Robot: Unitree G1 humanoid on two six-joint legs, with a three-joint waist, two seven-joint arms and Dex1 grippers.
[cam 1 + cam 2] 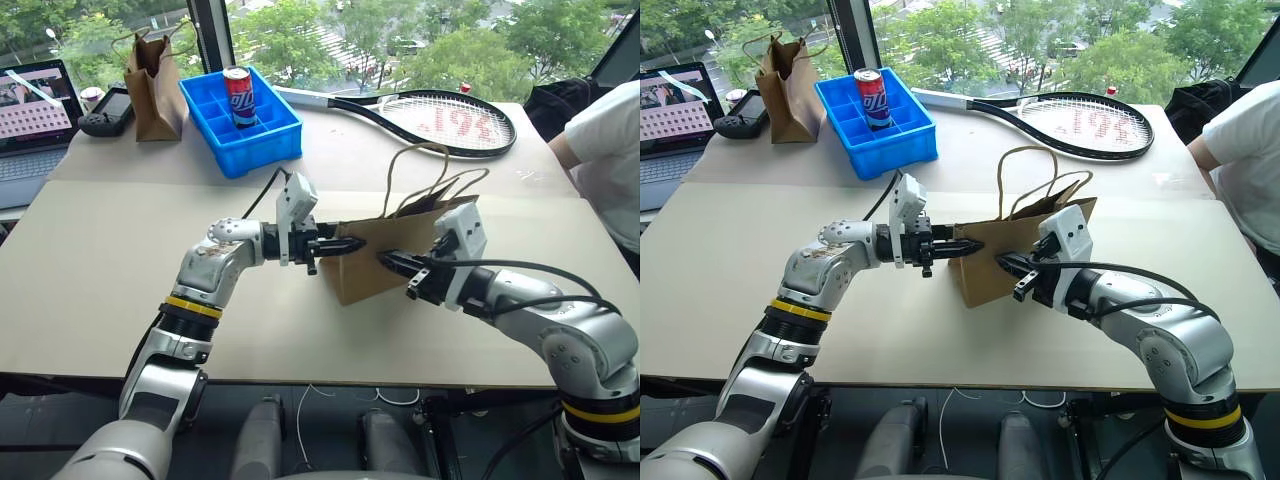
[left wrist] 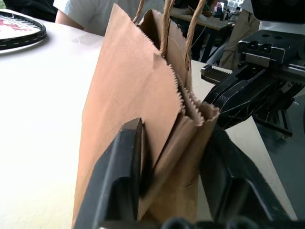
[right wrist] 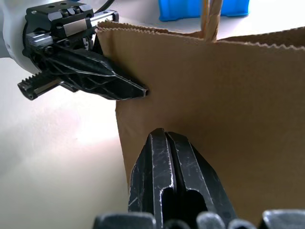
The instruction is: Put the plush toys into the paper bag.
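The paper bag [image 1: 385,255] stands near the centre of the frame on the worktop [image 1: 120,270], its twisted handles [image 1: 425,180] rising above the rim. The plush toys are not identifiable in these frames; whether they already lie inside the bag cannot be determined.

Left gripper [image 1: 335,246]: jaws straddle the folded side edge of the bag near the top. In the left wrist view the fingers [image 2: 119,181] sit on either side of the creased gusset, close to the paper; whether they are actually pinching it cannot be told.

Right gripper [image 1: 1008,264]: jaws fully closed, tips pressed against the bag's front panel. The right wrist view shows no paper between them.

Handling assessment:
- The bag is judged light, thin and easily creased. It will buckle or slide on the smooth worktop under a sideways push.
- The serrated rim is likely to tear if pulled hard.
- Best hold points are the gusset fold just below the rim, where the paper is doubled, or the twisted handles.
- Apply light clamping force and spread the mouth slowly.
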